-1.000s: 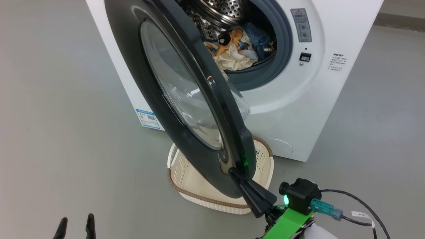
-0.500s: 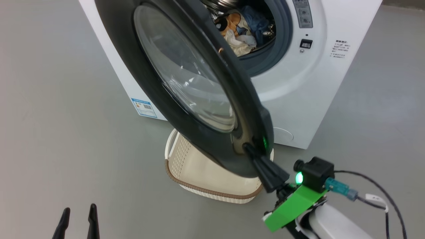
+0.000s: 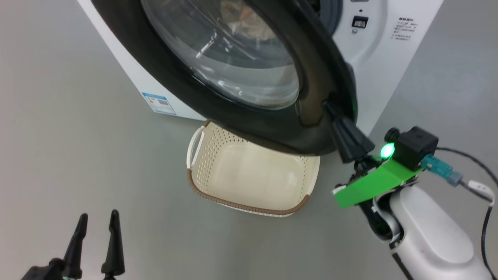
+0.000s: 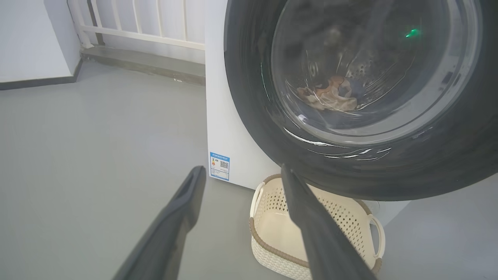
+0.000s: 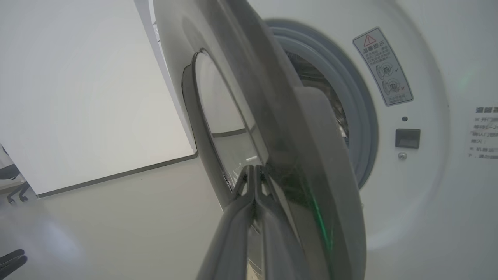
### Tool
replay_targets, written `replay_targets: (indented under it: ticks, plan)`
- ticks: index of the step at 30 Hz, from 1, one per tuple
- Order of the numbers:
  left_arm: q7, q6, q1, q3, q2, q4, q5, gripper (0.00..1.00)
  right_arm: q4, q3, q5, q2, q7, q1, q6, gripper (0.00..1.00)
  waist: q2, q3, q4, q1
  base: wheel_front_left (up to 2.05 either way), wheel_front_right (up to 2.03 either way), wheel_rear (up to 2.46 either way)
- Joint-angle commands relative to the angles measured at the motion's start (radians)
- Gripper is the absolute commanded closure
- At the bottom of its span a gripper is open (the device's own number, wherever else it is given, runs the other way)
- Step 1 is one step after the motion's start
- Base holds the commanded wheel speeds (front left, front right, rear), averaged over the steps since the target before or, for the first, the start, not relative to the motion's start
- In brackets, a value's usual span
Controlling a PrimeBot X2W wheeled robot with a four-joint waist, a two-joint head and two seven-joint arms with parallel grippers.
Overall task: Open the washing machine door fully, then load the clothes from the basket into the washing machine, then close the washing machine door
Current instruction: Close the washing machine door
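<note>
The washing machine door (image 3: 272, 128) stands partly open in front of the white washing machine (image 3: 385, 58). My right gripper (image 3: 328, 105) is shut, its tips resting on the door's outer black rim near the free edge; the right wrist view shows the joined fingers (image 5: 255, 168) on the door (image 5: 311, 155). The clothes (image 4: 328, 93) lie in the drum, blurred behind the glass. The basket (image 3: 218, 198) sits on the floor under the door with nothing in it. My left gripper (image 3: 99, 214) is open and holds nothing, low at the left, apart from everything.
Grey floor spreads left and in front of the machine. A blue label (image 4: 220, 166) marks its lower front. A grey rubber ring (image 5: 362, 128) and a latch slot (image 5: 407, 138) show behind the door's edge. A white railing (image 4: 155, 23) stands far behind.
The door has swung toward the machine's opening, with my shut right gripper moving along on its rim. The clothes now show only through the glass. The head camera has shifted too.
</note>
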State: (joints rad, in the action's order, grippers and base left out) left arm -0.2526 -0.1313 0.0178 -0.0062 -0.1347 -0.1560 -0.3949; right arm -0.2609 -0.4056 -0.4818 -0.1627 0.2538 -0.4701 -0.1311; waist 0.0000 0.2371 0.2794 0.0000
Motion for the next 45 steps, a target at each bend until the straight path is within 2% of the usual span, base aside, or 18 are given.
replay_targets:
  ticks: [1,29,40,41,44,45]
  plan:
    - [-0.009,0.001,-0.036,0.026,-0.011,0.024,-0.007,0.0,0.015,0.008,0.017,0.002,0.008,-0.037,0.0,1.0,0.0,0.025,0.009,0.0,0.0,0.0,0.0]
    - [-0.009,0.001,-0.175,-0.025,0.009,0.033,-0.019,0.0,-0.076,0.245,0.075,-0.033,0.008,-0.333,0.0,1.0,0.0,0.189,0.075,0.0,0.0,0.0,0.0]
    - [-0.009,0.001,-0.188,-0.016,0.01,0.02,-0.017,0.0,-0.084,0.203,0.075,-0.022,0.008,-0.308,0.0,0.99,0.0,0.173,0.061,0.0,0.0,0.0,0.0]
    - [-0.009,0.001,-0.185,-0.011,0.01,0.018,-0.017,0.0,-0.086,0.195,0.074,-0.022,0.008,-0.297,0.0,0.8,0.0,0.166,0.057,0.0,0.0,0.0,0.0]
    - [-0.009,0.001,-0.175,-0.002,0.008,0.015,-0.016,0.0,-0.085,0.167,0.065,-0.018,0.008,-0.26,0.0,0.45,0.0,0.143,0.045,0.0,0.0,0.0,0.0]
    - [-0.009,0.001,-0.172,0.0,0.007,0.015,-0.015,0.0,-0.082,0.161,0.061,-0.016,0.008,-0.246,0.0,0.2,0.0,0.135,0.041,0.0,0.0,0.0,0.0]
